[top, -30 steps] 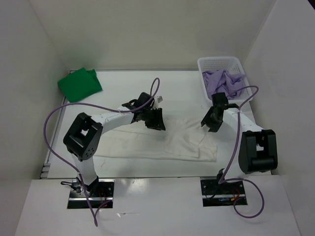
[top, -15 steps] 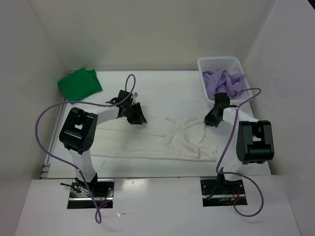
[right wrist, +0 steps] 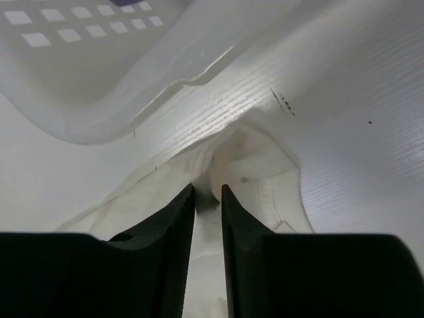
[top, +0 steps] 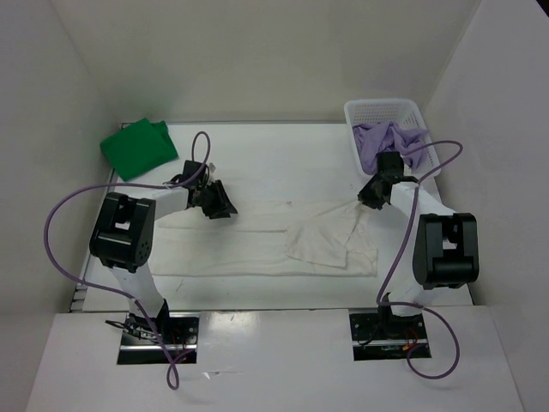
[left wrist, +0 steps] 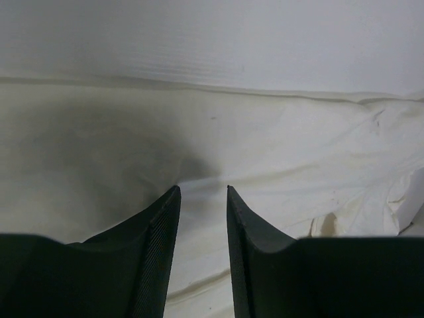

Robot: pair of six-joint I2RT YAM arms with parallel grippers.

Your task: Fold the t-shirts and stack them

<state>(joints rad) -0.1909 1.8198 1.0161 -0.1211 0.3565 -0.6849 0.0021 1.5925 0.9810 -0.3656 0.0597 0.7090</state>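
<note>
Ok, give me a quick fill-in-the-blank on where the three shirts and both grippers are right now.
1. The lavender shirt lies inside the white mesh ____.
2. The folded shirt at the table's far left corner is ____.
3. The left gripper and the right gripper are both down at the spread-out shirt, whose colour is ____.

Missing words: basket; green; cream-white.

Left end effector, dark fingers narrowly apart, cream-white t-shirt between their tips, creases at right.
</note>
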